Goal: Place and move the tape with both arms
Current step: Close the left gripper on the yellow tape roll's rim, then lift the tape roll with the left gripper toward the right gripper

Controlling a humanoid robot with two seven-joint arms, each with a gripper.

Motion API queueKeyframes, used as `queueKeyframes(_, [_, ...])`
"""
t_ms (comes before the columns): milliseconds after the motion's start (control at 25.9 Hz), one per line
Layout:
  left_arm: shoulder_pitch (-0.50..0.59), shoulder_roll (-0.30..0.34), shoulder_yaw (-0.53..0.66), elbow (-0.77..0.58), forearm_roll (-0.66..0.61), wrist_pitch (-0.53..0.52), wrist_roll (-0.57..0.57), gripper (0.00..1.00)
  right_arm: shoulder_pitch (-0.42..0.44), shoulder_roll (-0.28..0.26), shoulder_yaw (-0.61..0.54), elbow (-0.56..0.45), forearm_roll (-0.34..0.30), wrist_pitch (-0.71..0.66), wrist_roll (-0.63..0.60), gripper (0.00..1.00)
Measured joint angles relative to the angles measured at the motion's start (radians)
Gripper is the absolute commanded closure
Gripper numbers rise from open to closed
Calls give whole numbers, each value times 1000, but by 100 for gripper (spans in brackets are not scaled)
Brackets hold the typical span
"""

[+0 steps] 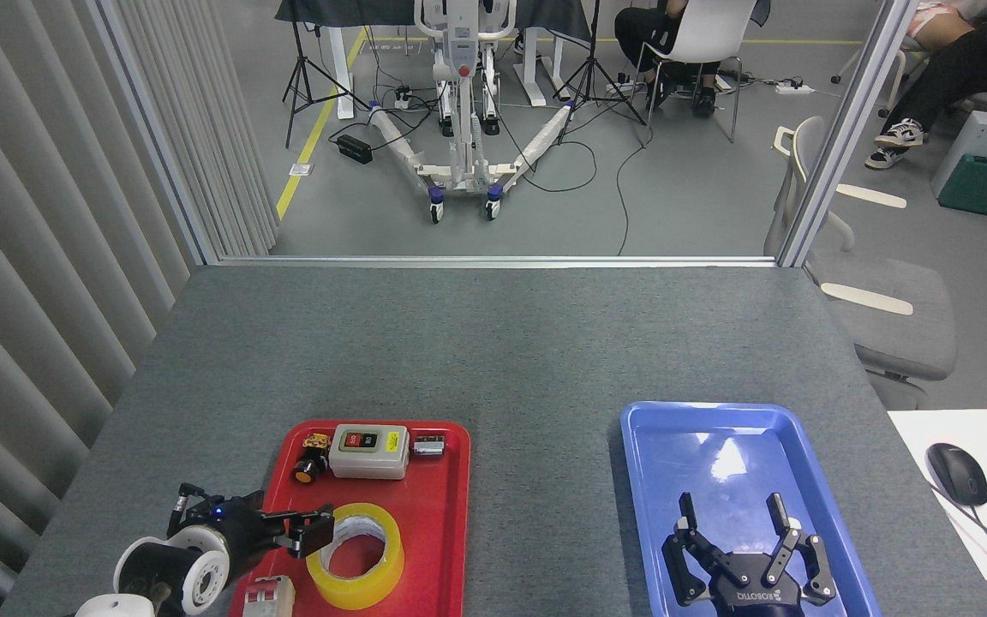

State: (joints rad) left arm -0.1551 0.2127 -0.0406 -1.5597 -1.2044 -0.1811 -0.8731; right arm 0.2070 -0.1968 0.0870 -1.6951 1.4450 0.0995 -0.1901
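Tape [355,555] in red tray [442,514] — blue tray [656,446] bare

right gripper [735,553] | "ROBOTIQ", seen upside down | other labels unreadable
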Motion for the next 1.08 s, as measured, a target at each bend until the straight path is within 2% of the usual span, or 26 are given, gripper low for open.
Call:
queueKeyframes(270, [-25,-2,-43,14,-25,-18,-18,2,4,1,-3,0,0,1,0,0])
queueKeyframes(734, [-62,-8,-71,84,-29,-165,-73,4,7,0,-4,0,0,1,3,0])
queueKeyframes(811, [-72,-11,-75,108,-29,-174,-80,19,8,3,-4,0,0,1,3,0])
queueKeyframes(966, [-97,-15,-80,164,-29,-186,-86,32,15,8,-3,0,0,0,3,0])
queueKeyframes(1082, [-107,-17,-81,187,-29,-186,-86,60,19,10,-3,0,0,0,1,0])
